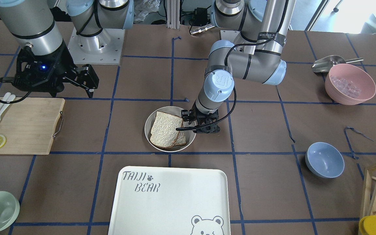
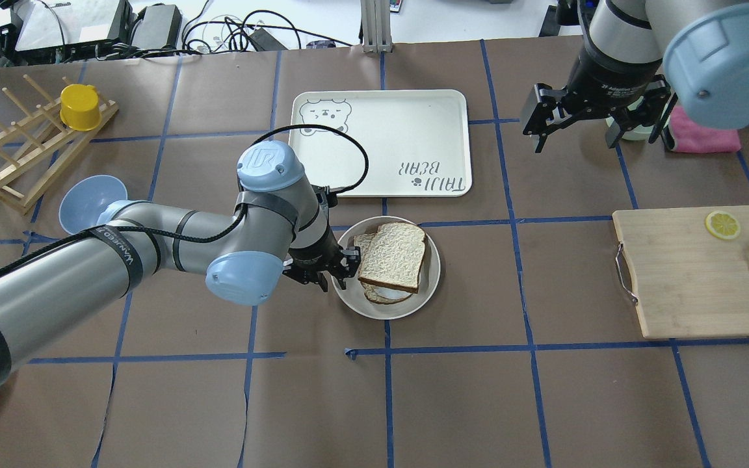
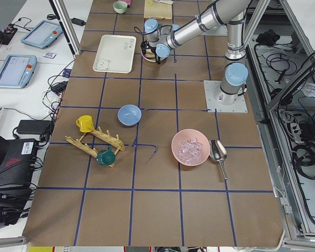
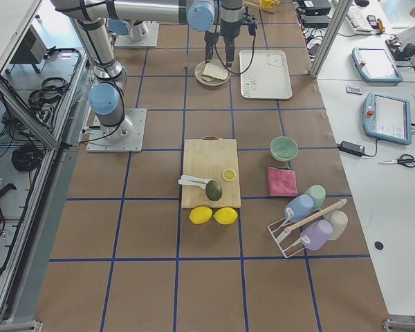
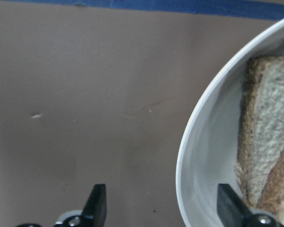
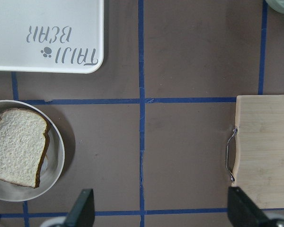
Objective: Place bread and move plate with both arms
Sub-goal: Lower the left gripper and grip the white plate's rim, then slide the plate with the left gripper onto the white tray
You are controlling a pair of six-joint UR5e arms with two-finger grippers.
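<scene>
The bread (image 2: 393, 255) lies in the round off-white plate (image 2: 431, 286), on top of another slice whose edge shows beneath it. My left gripper (image 2: 342, 268) is open at the plate's left rim. In the left wrist view one finger (image 5: 97, 203) stands outside the rim (image 5: 187, 156) and the other finger (image 5: 227, 203) stands inside, next to the bread (image 5: 270, 132). In the front view this gripper (image 1: 195, 126) is low at the plate (image 1: 148, 125). My right gripper (image 2: 576, 133) is open and empty, high above the table, far right of the plate (image 6: 57, 161).
The white bear-print tray (image 2: 381, 140) lies just beyond the plate. A wooden cutting board (image 2: 680, 273) with a lemon slice and cutlery is at the right. A blue bowl (image 2: 91, 201) and a wooden rack (image 2: 17, 156) are at the left. A pink bowl (image 1: 350, 84) stands near the left arm's base.
</scene>
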